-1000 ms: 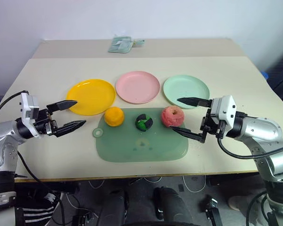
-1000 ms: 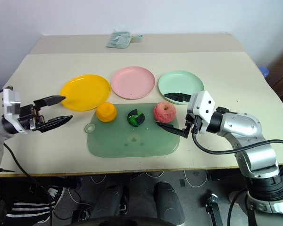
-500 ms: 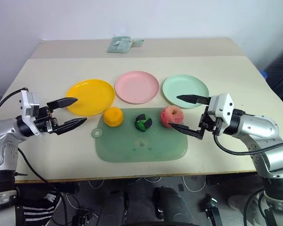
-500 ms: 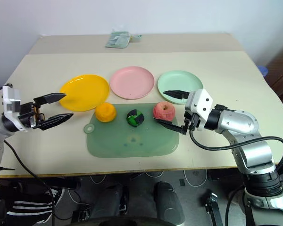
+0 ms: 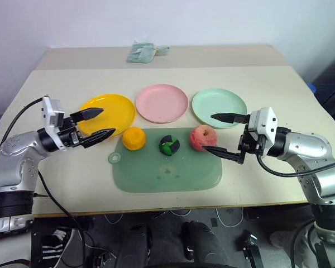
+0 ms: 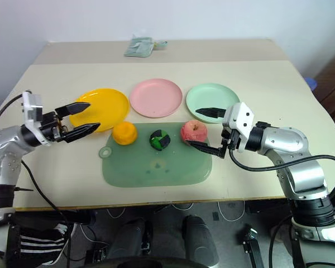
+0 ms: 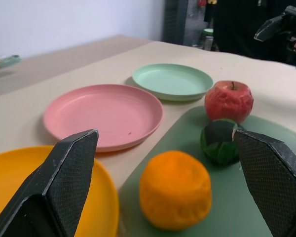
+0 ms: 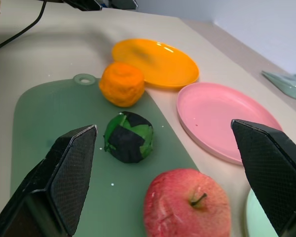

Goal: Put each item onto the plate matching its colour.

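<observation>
Both my sets of fingers spread wide and empty — left fingers [image 5: 96, 124] beside the orange [image 5: 134, 138], right fingers [image 5: 225, 135] flanking the apple [image 5: 204, 138] — green-and-black ball [image 5: 170, 144] between them on the mat [image 5: 167, 170], all three plates [image 5: 162, 103] bare behind.

Colours: beige table [image 5: 268, 84]; translucent green mat [image 5: 167, 173]; yellow-orange plate [image 5: 109, 111], pink plate [image 5: 162, 103], mint-green plate [image 5: 219, 106]. On the mat: orange fruit [image 5: 134, 138], ball [image 5: 170, 144] patched bright green and black, pinkish-red apple [image 5: 203, 137]. Pale green cloth [image 5: 144, 52] at the far edge. Gripper fingers [image 5: 95, 111] black.
</observation>
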